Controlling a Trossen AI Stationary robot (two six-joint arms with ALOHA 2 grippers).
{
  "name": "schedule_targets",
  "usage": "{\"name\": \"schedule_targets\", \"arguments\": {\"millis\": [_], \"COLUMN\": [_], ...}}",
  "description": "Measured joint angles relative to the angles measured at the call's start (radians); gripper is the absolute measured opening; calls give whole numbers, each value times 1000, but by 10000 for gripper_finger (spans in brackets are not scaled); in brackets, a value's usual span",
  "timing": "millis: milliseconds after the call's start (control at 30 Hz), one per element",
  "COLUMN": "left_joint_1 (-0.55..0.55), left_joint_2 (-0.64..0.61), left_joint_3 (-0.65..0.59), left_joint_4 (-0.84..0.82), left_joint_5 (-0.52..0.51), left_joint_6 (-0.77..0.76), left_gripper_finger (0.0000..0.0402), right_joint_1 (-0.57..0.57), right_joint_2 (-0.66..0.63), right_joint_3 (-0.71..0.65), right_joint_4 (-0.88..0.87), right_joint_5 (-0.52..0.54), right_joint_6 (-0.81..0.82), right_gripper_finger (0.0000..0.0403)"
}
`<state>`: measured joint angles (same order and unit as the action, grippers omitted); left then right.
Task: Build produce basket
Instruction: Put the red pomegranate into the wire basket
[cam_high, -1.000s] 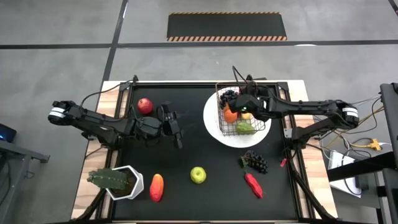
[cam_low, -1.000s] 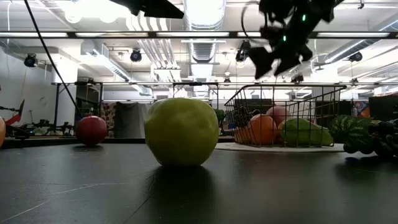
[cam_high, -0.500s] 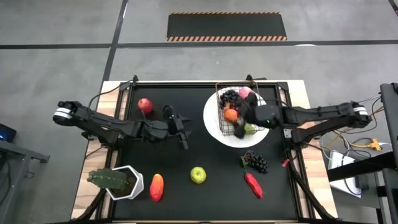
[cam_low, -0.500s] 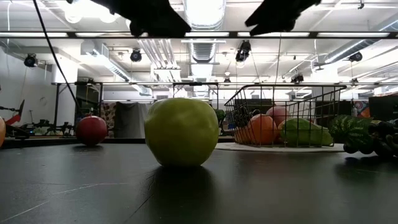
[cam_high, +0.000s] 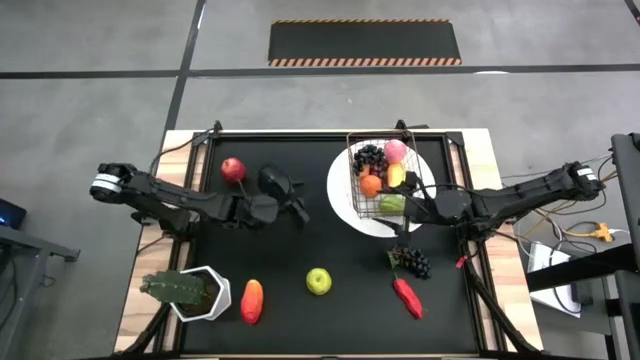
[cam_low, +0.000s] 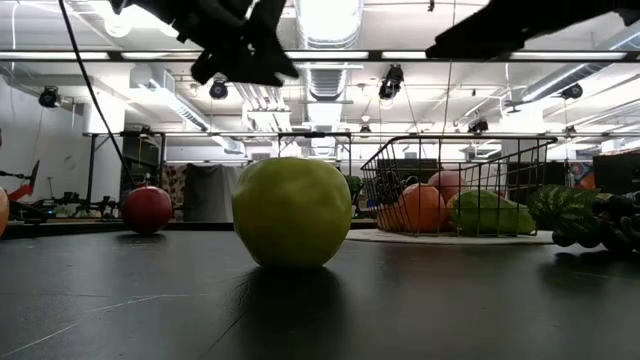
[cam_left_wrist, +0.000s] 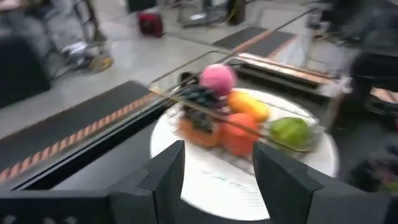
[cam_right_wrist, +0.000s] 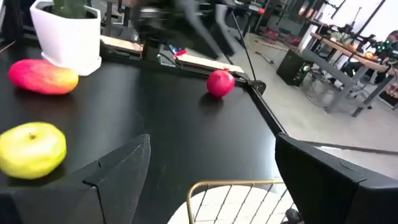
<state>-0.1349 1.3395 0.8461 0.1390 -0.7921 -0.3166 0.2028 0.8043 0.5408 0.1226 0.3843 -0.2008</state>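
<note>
Your right hand has pulled back off the basket and hangs spread, empty, beside the plate. Left hand hovers mid-worktop, also spread. You're between picks: next, probably the grapes just below your right hand.

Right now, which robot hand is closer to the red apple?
The left gripper is closer, beside the red apple toward the table's middle. The right gripper is far across, at the basket.
</note>
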Motion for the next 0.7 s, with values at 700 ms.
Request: {"name": "schedule_targets", "arguments": {"millis": [700], "left_joint_1": [806], "left_joint_2": [0], "left_joint_3": [209], "left_joint_4": [-1046], "left_joint_5": [632], "left_joint_6": [-166], "left_gripper_finger": [59], "right_joint_1": [0], "right_joint_2": [-174], "right_joint_3": [-55], "right_joint_4": [-98], "right_joint_5": [-1], "right_joint_6": [18], "right_gripper_finger": [326]}}
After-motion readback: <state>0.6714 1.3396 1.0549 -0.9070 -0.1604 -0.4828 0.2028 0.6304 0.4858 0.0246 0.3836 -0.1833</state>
